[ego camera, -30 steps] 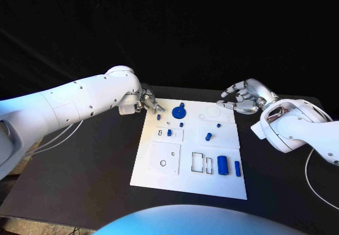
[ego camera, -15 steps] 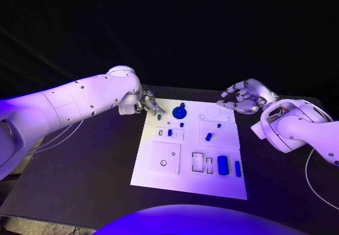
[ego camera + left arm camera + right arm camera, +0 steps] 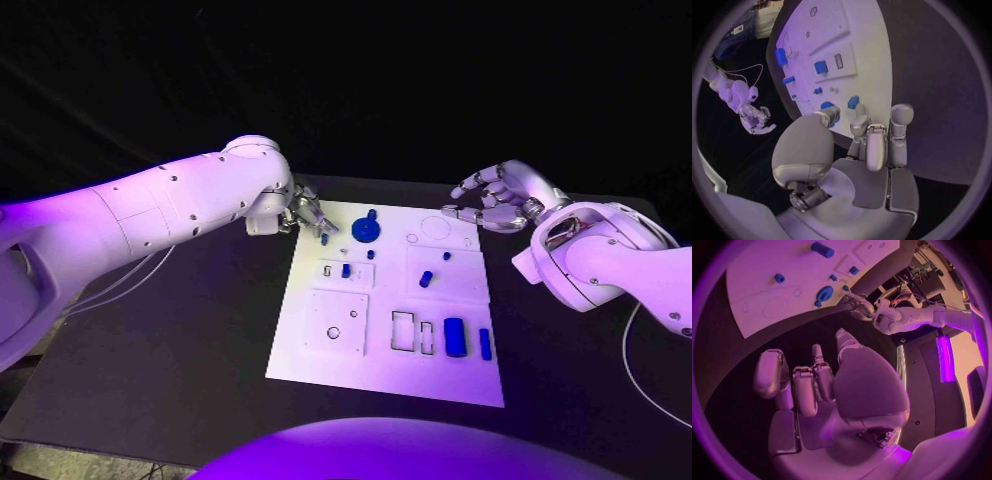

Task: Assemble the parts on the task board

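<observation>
Fingers [image 3: 870, 145] of left hand [image 3: 303, 213] apart at board [image 3: 325, 355] corner, right hand [image 3: 498, 198] curled, empty; parts [image 3: 456, 336] mostly loose, assembly barely begun.

Left arm entered from 9 o'clock, bent at the wrist; left hand [image 3: 306, 214] sat low at about 11 o'clock, fingers extended and apart, holding nothing. Right arm entered from 3 o'clock; right hand [image 3: 495, 198] raised at 1 o'clock, fingers loosely curled, apart, empty.
</observation>
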Robot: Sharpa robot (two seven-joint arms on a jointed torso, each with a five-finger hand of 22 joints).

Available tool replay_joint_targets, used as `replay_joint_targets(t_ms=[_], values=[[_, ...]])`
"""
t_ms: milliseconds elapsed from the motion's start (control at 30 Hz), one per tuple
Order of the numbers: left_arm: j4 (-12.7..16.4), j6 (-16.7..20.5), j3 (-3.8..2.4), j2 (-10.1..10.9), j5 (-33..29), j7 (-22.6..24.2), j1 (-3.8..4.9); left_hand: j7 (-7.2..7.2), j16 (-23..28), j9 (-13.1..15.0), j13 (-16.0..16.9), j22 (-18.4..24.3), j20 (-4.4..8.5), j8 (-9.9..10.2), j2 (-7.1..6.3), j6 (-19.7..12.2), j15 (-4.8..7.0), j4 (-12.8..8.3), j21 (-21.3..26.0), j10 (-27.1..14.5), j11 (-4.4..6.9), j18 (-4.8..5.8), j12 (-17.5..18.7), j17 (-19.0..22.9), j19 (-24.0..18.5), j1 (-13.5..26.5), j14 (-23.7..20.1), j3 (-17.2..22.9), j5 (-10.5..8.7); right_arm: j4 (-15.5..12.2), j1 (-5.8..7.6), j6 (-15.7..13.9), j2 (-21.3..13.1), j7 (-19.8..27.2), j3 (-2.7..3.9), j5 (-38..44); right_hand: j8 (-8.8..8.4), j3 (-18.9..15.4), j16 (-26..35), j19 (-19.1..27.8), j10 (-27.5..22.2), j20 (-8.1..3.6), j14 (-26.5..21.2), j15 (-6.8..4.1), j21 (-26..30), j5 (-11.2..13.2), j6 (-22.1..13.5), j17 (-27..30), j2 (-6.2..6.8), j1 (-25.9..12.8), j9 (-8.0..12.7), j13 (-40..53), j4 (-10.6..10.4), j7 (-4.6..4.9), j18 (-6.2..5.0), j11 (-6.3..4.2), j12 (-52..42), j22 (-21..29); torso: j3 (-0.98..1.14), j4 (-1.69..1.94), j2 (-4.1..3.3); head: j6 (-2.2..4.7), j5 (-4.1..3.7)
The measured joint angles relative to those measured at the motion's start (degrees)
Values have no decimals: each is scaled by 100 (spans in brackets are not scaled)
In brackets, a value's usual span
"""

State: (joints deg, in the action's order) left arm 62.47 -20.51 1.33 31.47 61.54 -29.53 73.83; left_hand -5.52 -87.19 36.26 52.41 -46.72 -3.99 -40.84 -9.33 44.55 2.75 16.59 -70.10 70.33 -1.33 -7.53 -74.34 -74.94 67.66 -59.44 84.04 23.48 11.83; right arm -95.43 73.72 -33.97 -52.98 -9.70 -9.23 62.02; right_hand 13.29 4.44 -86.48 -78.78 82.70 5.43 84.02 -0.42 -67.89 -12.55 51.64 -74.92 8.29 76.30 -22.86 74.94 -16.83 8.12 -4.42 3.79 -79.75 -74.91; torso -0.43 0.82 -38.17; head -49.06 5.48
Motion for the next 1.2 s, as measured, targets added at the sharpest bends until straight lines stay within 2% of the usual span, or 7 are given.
replay_joint_targets(t_ms=[333,500,733,1200], values=[[-88,-14,24,-32,-33,4,-2,0,0,-14,0,-3,0,0,12,0,-21,0,0,0,0,0,0,1,0,-44,-21,0,0,-7,0,0,0,0,-1,0,0,0,0,0,0,0,0,0,0,0,0,1,0,0,0,-1,0,0,0,0,0,0,1,3,0,-18,-1],[-117,-22,26,-54,-47,7,-3,0,0,-38,0,-10,0,0,83,0,-21,-16,0,0,0,0,-20,1,0,-204,-21,-15,0,-8,0,0,1,0,-1,0,0,0,0,0,0,0,0,0,0,0,0,1,0,0,0,-1,0,0,0,0,0,1,1,3,1,-22,-1],[-140,-34,27,-70,-59,12,-4,-1,0,-47,-1,-17,0,0,95,1,-21,-16,0,0,0,0,-20,1,0,-261,-21,-15,0,-8,0,0,4,0,-1,0,0,0,0,0,0,0,0,0,0,-22,0,1,-1,-1,0,-2,0,0,0,0,0,-4,0,3,5,-27,3],[-158,-68,29,-97,-80,20,-5,12,0,-79,7,-28,0,0,132,52,-20,-32,0,-20,21,0,-43,2,0,-620,-21,-31,0,-5,0,0,11,0,-1,0,0,0,0,0,0,0,0,0,0,-31,0,1,-24,-24,0,-2,0,0,0,0,0,-3,0,3,6,-43,-4]])
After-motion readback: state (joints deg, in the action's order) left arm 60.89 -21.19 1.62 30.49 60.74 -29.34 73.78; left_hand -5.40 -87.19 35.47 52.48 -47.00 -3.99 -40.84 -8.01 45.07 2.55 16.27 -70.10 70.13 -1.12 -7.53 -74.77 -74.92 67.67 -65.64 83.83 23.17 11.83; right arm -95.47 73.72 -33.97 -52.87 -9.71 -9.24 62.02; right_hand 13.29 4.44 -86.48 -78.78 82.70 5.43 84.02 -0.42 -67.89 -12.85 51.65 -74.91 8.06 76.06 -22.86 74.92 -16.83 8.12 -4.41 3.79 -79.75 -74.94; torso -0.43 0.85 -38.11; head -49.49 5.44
